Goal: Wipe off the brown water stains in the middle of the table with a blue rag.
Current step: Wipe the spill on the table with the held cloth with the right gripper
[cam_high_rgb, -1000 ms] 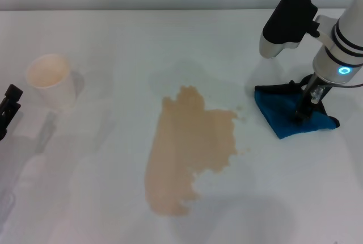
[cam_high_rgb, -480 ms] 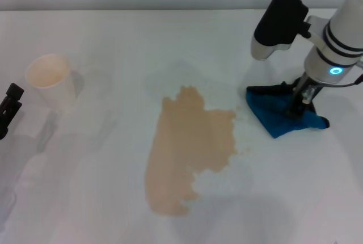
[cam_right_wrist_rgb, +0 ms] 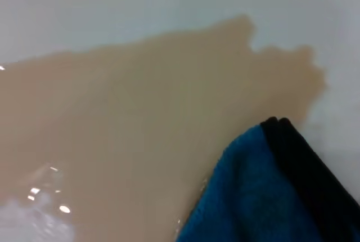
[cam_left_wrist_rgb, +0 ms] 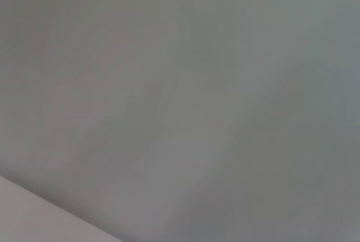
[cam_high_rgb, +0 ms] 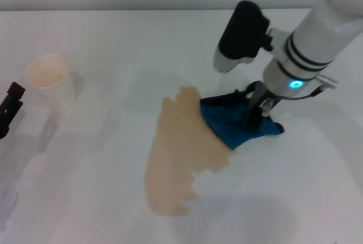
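The brown water stains point(cam_high_rgb: 181, 153) form a large tan blotch in the middle of the white table point(cam_high_rgb: 113, 45). My right gripper point(cam_high_rgb: 253, 117) is shut on the blue rag point(cam_high_rgb: 229, 122) and presses it down on the table. The rag's left part lies over the right edge of the stain. In the right wrist view the rag point(cam_right_wrist_rgb: 264, 197) with its black edging sits on the tan liquid point(cam_right_wrist_rgb: 124, 118). My left gripper point(cam_high_rgb: 8, 108) is parked at the table's left edge.
A white paper cup point(cam_high_rgb: 51, 80) stands upright at the left of the table. The left wrist view shows only a blank grey surface.
My right gripper has dragged the blue rag to the left across the table, from beside the stain onto its right edge. The stain's right lobe is now covered.
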Action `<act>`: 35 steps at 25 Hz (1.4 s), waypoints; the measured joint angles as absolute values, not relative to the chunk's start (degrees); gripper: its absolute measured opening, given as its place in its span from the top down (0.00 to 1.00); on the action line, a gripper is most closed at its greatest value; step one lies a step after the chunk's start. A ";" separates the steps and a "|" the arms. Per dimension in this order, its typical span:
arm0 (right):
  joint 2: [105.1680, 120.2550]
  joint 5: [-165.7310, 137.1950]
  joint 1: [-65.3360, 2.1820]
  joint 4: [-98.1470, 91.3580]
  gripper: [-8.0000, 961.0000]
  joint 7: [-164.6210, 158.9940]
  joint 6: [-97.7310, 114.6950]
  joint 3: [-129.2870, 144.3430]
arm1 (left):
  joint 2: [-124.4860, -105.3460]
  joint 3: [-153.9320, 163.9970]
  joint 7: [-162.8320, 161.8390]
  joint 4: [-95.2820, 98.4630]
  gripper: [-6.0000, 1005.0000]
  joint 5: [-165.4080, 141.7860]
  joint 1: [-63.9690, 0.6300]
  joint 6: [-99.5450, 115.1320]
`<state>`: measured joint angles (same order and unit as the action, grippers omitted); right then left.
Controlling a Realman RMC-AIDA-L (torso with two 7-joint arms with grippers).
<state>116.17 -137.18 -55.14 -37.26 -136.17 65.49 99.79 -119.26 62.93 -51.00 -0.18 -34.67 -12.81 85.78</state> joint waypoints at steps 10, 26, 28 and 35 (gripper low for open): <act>116.08 -129.45 -52.71 -42.63 0.90 -135.97 67.28 107.50 | -119.27 62.93 -51.86 -0.08 0.12 -34.64 -12.83 85.71; 116.26 -119.18 -50.61 -51.03 0.91 -133.51 76.91 115.64 | -119.17 62.77 -51.94 0.15 0.12 -34.54 -12.85 85.25; 116.25 -117.32 -50.44 -52.17 0.91 -133.27 75.22 119.17 | -119.16 62.69 -51.95 0.19 0.12 -34.54 -12.89 85.25; 116.19 -111.23 -48.47 -53.91 0.91 -129.06 69.80 124.25 | -119.09 62.57 -51.94 0.06 0.12 -34.54 -13.37 85.25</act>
<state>116.19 -111.23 -48.47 -53.91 -129.06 69.80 124.25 -119.09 62.57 -51.94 0.06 -34.54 -13.37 85.25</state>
